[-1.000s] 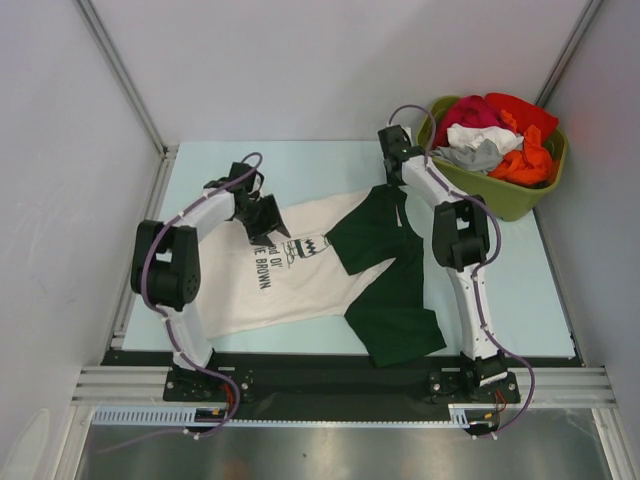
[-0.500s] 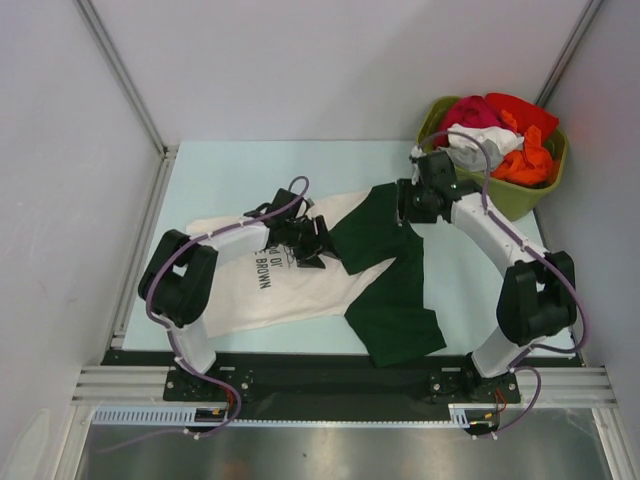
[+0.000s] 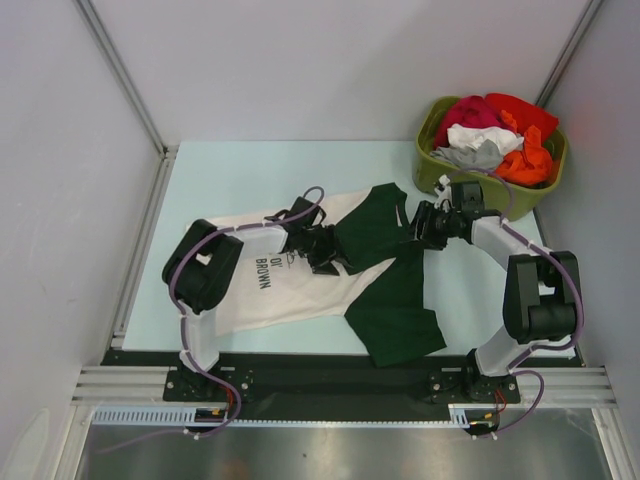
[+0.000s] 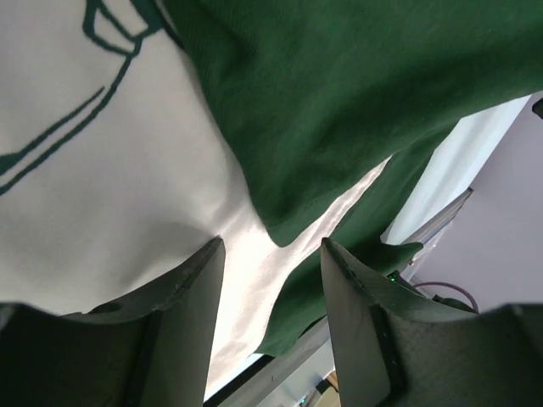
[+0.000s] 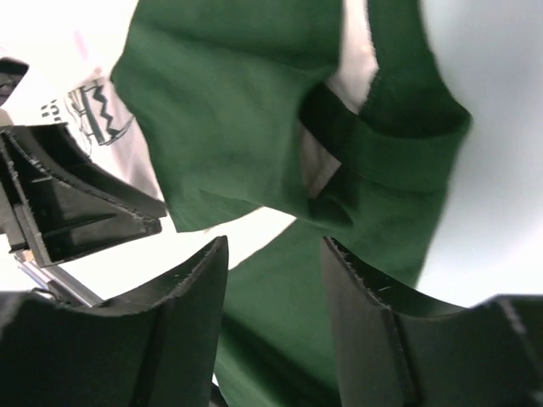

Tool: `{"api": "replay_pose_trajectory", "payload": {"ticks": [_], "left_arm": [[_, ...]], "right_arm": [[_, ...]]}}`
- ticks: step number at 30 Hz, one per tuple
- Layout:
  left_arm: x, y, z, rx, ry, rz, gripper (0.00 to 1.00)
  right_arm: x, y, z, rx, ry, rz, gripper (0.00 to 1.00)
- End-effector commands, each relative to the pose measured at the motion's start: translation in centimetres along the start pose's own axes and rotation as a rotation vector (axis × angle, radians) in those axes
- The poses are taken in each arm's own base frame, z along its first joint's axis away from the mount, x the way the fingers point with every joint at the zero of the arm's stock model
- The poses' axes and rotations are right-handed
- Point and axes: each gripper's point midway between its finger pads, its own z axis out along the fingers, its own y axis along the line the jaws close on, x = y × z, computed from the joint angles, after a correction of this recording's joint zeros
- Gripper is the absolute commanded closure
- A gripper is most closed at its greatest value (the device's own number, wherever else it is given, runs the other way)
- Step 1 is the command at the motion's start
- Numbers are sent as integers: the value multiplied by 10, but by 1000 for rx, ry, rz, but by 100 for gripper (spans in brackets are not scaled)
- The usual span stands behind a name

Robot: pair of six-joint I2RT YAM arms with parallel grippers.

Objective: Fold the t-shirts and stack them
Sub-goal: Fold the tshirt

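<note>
A cream-white t-shirt (image 3: 262, 290) with dark lettering lies spread on the table, with dark green cloth (image 3: 392, 300) over its right side. My left gripper (image 3: 330, 255) is low over the seam where white meets green. It stands open, with white cloth (image 4: 119, 186) and the green edge (image 4: 339, 110) below and nothing between its fingers. My right gripper (image 3: 422, 224) hovers open at the green cloth's right edge, close to the collar (image 5: 339, 144). Green fabric (image 5: 280, 322) fills the space under its jaws. The left gripper's fingers (image 5: 76, 212) show at the left of the right wrist view.
An olive-green tub (image 3: 500, 197) at the back right holds a pile of red, white, grey and orange clothes (image 3: 495, 135). It stands just behind my right forearm. Pale blue table surface (image 3: 250, 175) lies behind the shirt, and the black front rail (image 3: 320, 365) runs just below it.
My left gripper slid right across the white cloth to the green edge. My right arm swung from beside the tub forward to the green cloth's collar side.
</note>
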Motion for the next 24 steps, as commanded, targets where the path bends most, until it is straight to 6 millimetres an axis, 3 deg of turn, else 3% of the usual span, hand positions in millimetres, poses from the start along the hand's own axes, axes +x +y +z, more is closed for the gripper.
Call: {"api": "replay_pose_trajectory", "payload": {"ticks": [1, 6, 16, 24], "left_arm": [[-11, -9, 3, 1, -27, 1, 45], [-13, -11, 11, 5, -11, -1, 45], [-8, -12, 19, 18, 41, -27, 46], [-8, -19, 17, 37, 50, -25, 51]], "right_arm": [[-8, 11, 5, -63, -24, -17, 48], [-2, -3, 14, -18, -5, 1, 58], [14, -16, 29, 26, 28, 7, 55], [13, -24, 35, 72, 20, -19, 52]]}}
